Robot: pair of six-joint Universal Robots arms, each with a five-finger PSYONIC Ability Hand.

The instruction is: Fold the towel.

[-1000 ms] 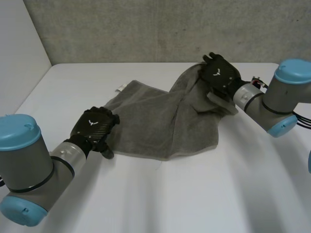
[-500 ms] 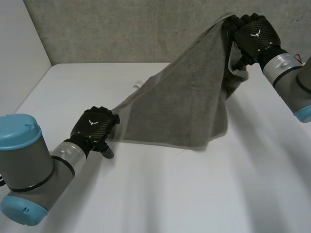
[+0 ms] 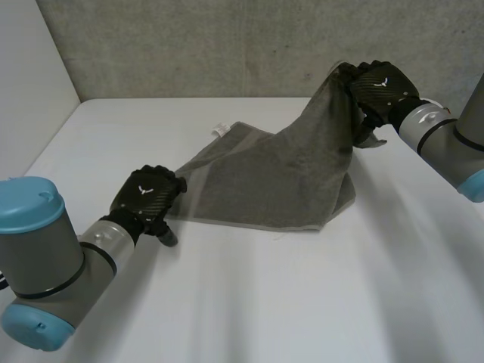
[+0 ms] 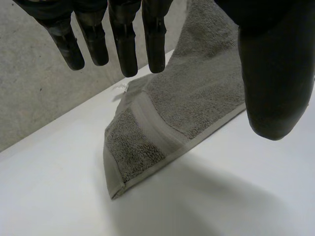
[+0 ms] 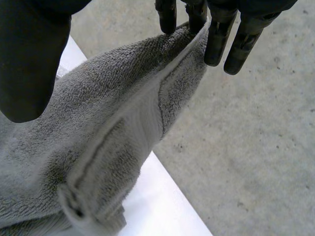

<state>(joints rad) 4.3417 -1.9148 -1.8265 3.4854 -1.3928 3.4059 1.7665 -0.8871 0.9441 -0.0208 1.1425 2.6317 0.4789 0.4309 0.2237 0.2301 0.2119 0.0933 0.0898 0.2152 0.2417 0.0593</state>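
Note:
A grey towel (image 3: 280, 174) lies partly on the white table (image 3: 302, 302). Its far right part is raised and hangs from my right hand (image 3: 382, 87), which is held above the table's far right. In the right wrist view the towel's hemmed edge (image 5: 108, 128) drapes over that hand's straight fingers (image 5: 216, 39), and the thumb stands well apart. My left hand (image 3: 147, 198) hovers at the towel's near left corner (image 4: 128, 167). Its fingers (image 4: 128, 44) are straight above the cloth and hold nothing.
A small white tag (image 3: 220, 129) sticks out at the towel's far left corner. A rough grey wall (image 3: 227, 45) runs along the table's far edge. A pale wall (image 3: 30, 76) stands to the left.
My right hand lifted the towel's far right part off the table, rose high, then sank a little, and its fingers straightened. The left hand stayed in place.

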